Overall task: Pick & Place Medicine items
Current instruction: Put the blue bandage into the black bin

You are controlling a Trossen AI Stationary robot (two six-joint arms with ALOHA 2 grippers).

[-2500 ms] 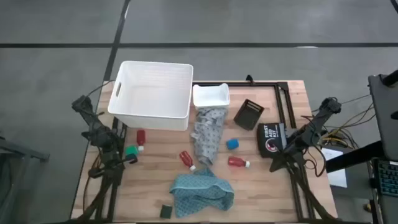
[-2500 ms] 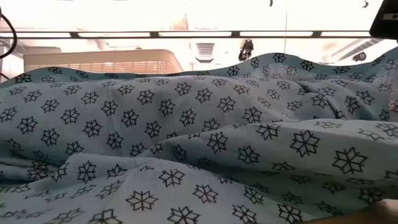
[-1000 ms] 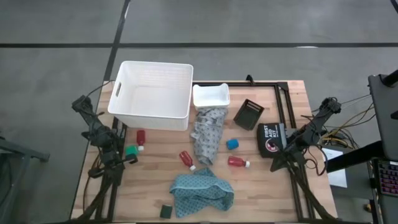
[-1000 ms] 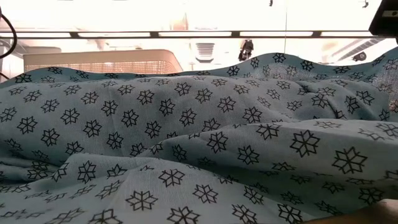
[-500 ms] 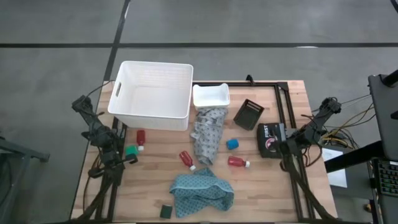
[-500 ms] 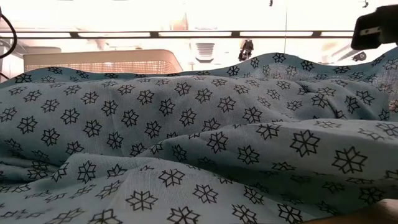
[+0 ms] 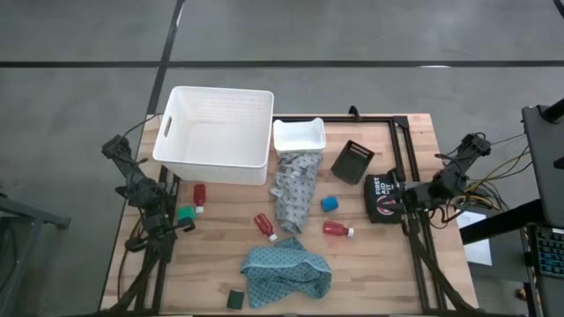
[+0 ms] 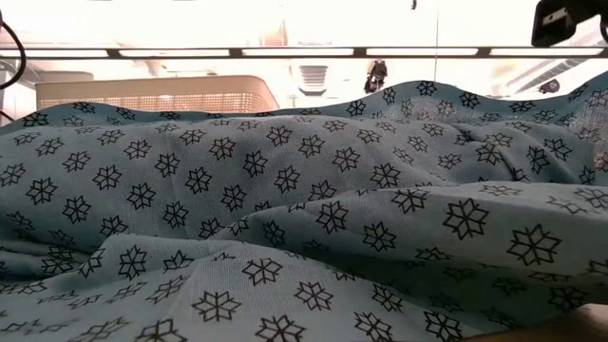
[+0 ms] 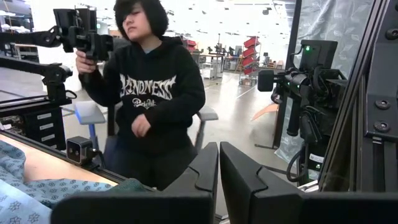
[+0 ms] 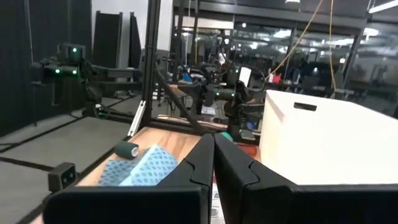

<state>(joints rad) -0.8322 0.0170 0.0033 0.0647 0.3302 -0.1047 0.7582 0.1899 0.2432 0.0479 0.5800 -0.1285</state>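
- The left tool [image 7: 161, 222] sits clenched at the left edge of the table [image 7: 211, 269], empty, its two dark fingers [image 9: 202, 171] pressed together in its own wrist view.
- The right tool [image 7: 407, 201] is clenched too and holds nothing; it hangs at the table's right side, its fingers over the black first-aid pouch [image 7: 383, 197].
- Three red bottles with white caps lie on the wood: one [image 7: 200, 194] near the left tool, just in front of the big white bin [image 7: 216, 132]; one [image 7: 264, 225] left of the grey patterned cloth [image 7: 293, 192]; one [image 7: 337, 230] to that cloth's right.
- A green container [image 7: 186, 212] rests beside the left red bottle, close to the left tool.
- A blue container [image 7: 330, 204] sits between the grey cloth and the pouch, just above the right red bottle.
- A small white tray [image 7: 299, 136] stands next to the big bin, touching the top of the grey cloth.
- A teal patterned cloth [image 7: 287, 271] is bunched at the near edge of the table and fills most of the low view [image 8: 285, 228].
- A dark box [image 7: 353, 162] lies tilted between the tray and the pouch.
- A person in a black hoodie [image 9: 146, 93] sits beyond the table in the left wrist view, holding up a dark device.
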